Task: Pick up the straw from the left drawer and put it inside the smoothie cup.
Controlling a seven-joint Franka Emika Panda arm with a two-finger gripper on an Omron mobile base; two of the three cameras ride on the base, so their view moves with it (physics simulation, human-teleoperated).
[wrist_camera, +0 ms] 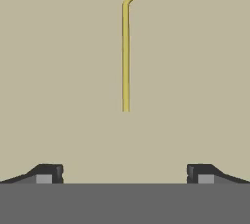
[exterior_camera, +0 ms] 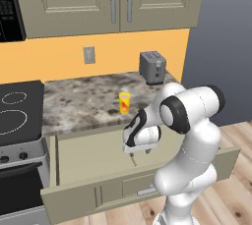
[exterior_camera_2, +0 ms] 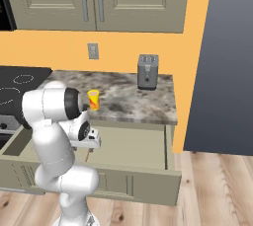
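Note:
The left drawer (exterior_camera: 83,157) stands pulled out below the counter, and my arm reaches down into it. On its bare floor lies the straw (wrist_camera: 125,56), a thin yellow stick with a bend at its far end. My gripper (wrist_camera: 125,174) hovers over the floor, open, with nothing between its fingertips (wrist_camera: 49,174). The straw's near end lies just ahead of the gap. A short piece of the straw (exterior_camera: 134,161) pokes out under the gripper (exterior_camera: 139,152). The yellow smoothie cup (exterior_camera: 125,102) stands upright near the counter's front edge, behind the drawer (exterior_camera_2: 133,146); it is the cup (exterior_camera_2: 93,99) just beyond my elbow.
A grey toaster (exterior_camera: 152,67) sits at the counter's back right, also seen as the toaster (exterior_camera_2: 147,71). A black stove top (exterior_camera: 17,111) adjoins the counter on the left. Wall cabinets (exterior_camera: 113,0) hang above. Wooden floor lies right of the drawer.

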